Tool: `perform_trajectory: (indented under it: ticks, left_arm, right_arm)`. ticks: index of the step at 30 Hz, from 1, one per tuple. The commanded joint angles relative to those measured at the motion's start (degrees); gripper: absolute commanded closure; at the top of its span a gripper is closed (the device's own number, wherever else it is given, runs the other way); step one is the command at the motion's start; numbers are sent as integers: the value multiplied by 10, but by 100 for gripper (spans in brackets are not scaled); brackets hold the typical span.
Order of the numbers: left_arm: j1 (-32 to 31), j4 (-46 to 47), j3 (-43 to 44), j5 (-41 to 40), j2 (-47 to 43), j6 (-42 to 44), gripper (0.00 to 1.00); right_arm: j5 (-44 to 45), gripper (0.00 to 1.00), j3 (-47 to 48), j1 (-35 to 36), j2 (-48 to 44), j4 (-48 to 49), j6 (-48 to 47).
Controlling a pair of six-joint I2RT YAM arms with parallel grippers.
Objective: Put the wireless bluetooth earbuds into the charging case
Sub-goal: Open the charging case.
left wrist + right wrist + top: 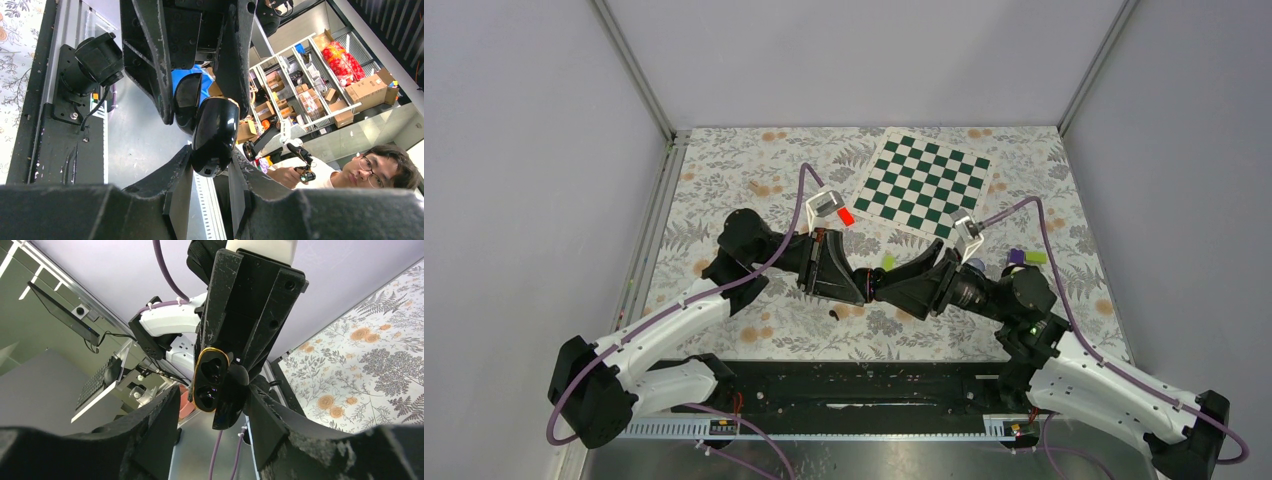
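The charging case (pixel 210 380) is held in the air above the middle of the tabletop (pixel 724 170), somewhat nearer its front edge. It is clamped by one end in the left claw (pixel 212 187). Its gold-rimmed face with two dark sockets is turned toward the right claw (pixel 215 395). That claw's jaws stand part open on either side of the case's free end; whether they touch it cannot be told. Nothing is seen carried in the right claw, and whether the earbuds are seated in the sockets cannot be told. A small dark speck (pixel 834 315) lies on the tabletop just in front of the claws, too small to be identified.

The step in hand is judged to be work at the open case. The case should be kept still and squarely presented by the left claw. Any push from the right should be directed straight into the socket face, not across it. The glossy shell is likely to be slippery, so sideways force could twist it out of the grip.
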Motion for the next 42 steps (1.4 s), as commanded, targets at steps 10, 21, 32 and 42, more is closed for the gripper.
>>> perform_trajectory:
  ticks: [10,21,32,42]
  left_arm:
    - [-1,-17,23,13,-23,33,100]
    - [-1,-31,32,11,-26,44,100]
    - [4,-34,33,15,-27,47,100]
    - [5,-37,29,13,-29,49,100]
  right_arm:
    - [-18,51,-6,-29,5,81,42]
    - [-33,50,-8,-36,31,85,50]
    - [-37,51,-32,-42,31,123,68]
    - [-68,61,-42,-57,53,187,105]
